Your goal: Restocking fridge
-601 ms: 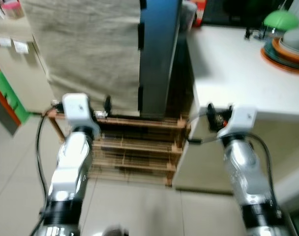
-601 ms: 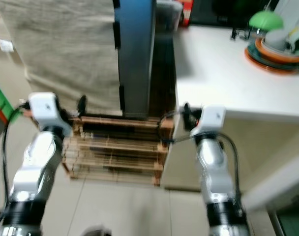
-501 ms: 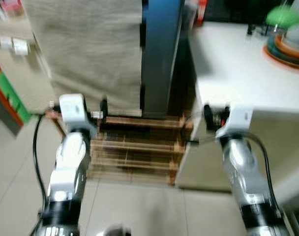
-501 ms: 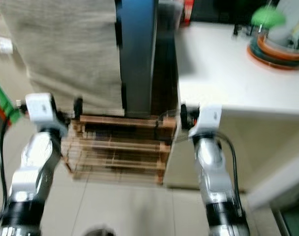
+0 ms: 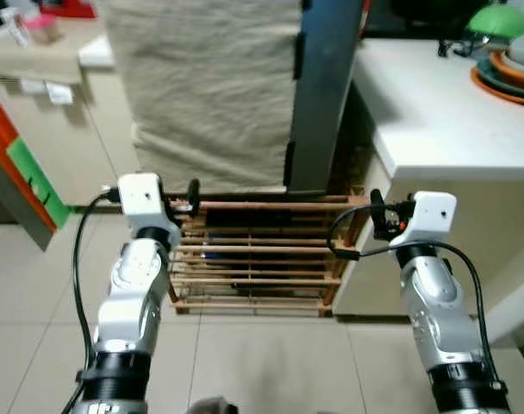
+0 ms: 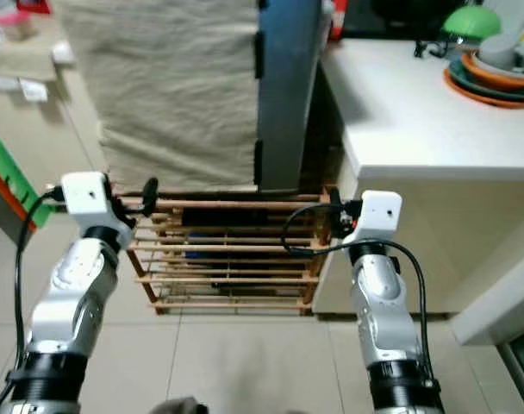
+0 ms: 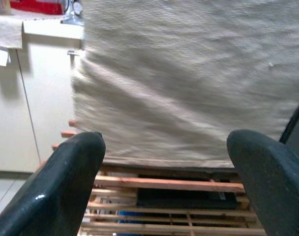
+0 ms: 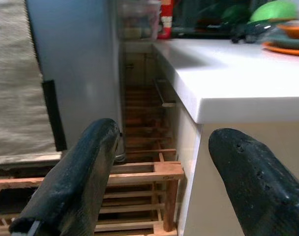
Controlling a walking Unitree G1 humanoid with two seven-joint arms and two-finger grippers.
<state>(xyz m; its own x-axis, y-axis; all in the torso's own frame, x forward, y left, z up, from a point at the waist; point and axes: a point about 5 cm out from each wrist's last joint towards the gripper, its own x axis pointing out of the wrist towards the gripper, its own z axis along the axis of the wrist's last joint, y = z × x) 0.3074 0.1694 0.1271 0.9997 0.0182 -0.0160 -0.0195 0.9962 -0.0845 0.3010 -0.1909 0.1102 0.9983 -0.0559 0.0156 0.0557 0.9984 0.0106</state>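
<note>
Left eye view, fridge: a tall grey-blue fridge (image 5: 324, 86) stands at the far centre, with a beige cloth (image 5: 210, 86) hanging just to its left.
Left eye view, rack: a low wooden slatted rack (image 5: 262, 259) sits on the tiled floor (image 5: 271, 362) below the cloth and fridge; something dark lies on its upper tier, too dim to identify.
Left eye view, counter: a white counter (image 5: 434, 103) runs along the right, with stacked orange plates (image 5: 508, 73) and a green dome-shaped thing (image 5: 496, 19) at its far end.
Left eye view, left side: a cream cabinet (image 5: 46, 112) stands far left, with a red and green panel (image 5: 21, 164) at the picture's left edge.
Left eye view, arms: both silver arms reach forward; the left gripper (image 5: 191, 197) is at the rack's near left corner, the right gripper (image 5: 378, 214) near the rack's right end, just in front of the counter's side.
Right eye view: same scene; the fridge's dark side edge meets the rack top.
Left wrist view, fingers: the two black fingers (image 7: 71, 182) are spread wide apart and hold nothing; cloth and rack slats show between them.
Right wrist view, fingers: the two black fingers (image 8: 75, 177) are likewise spread with nothing held; between them are the fridge side, the rack's corner post and the counter edge.
</note>
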